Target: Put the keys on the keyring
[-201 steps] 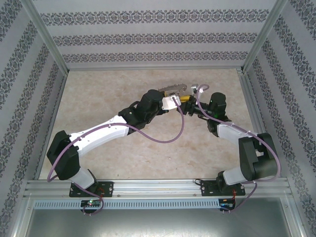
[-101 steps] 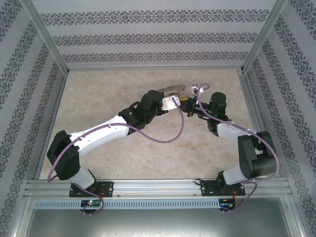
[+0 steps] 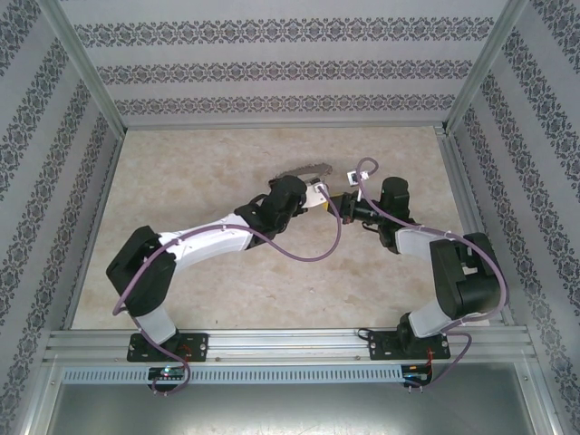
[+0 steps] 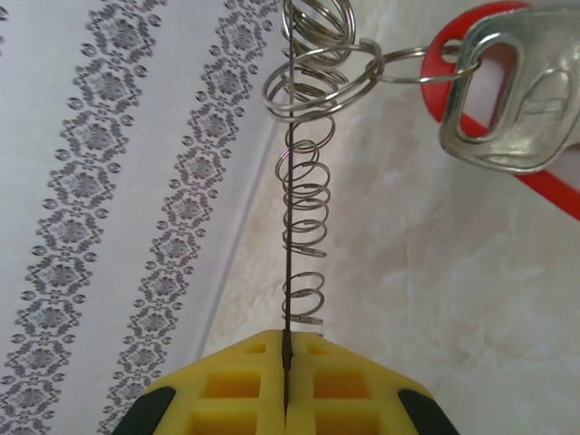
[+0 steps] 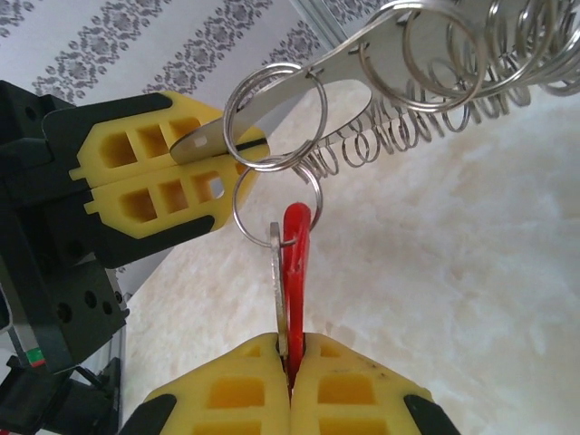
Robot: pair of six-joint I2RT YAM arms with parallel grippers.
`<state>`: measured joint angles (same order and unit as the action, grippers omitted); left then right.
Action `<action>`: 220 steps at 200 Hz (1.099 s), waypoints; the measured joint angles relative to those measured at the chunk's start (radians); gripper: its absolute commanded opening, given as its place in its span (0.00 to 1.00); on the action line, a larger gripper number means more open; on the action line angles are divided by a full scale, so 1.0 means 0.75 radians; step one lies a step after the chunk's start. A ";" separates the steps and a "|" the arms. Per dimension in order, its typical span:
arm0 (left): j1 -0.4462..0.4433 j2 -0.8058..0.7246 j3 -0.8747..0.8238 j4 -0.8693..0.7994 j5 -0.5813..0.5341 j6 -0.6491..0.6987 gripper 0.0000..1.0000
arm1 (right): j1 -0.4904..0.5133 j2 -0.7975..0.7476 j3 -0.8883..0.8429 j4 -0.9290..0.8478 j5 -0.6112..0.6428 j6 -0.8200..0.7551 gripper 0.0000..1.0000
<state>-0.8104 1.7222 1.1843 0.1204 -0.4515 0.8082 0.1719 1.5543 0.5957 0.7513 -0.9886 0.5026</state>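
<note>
Above the far middle of the pale marbled worktop (image 3: pixel 208 272), both pairs of fingers are closed. The left fingers (image 4: pixel 227 385) pinch the keyring (image 3: pixel 306 169) by its edge, and the hoop rises straight out from them. The right fingers (image 5: pixel 231 399) clamp the red-headed key (image 5: pixel 295 240), whose long axis points at the hoop just beyond. Small rings (image 5: pixel 276 195) seemingly link the two already. Patterned wallpaper (image 3: pixel 272 72) encloses the space.

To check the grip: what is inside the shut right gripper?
The right gripper pinches two keys, a red-headed one and a silvery one side by side, linked to a small ring above. How deep the keys go in is covered.
</note>
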 measured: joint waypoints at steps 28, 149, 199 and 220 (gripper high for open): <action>0.000 0.060 -0.019 0.050 -0.004 0.005 0.00 | -0.001 0.060 -0.024 0.000 0.009 0.015 0.00; 0.039 0.281 -0.105 0.222 0.003 0.024 0.00 | 0.001 0.208 -0.053 -0.091 0.095 0.096 0.00; 0.044 0.343 -0.105 0.245 0.008 0.014 0.02 | 0.001 0.202 -0.099 -0.140 0.123 0.127 0.00; 0.044 0.348 -0.105 0.244 0.008 0.001 0.14 | 0.010 0.192 -0.114 -0.140 0.136 0.141 0.00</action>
<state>-0.7776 1.9835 1.1057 0.3031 -0.4454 0.8089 0.1791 1.6985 0.5098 0.6464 -0.8864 0.6086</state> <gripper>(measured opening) 0.087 0.051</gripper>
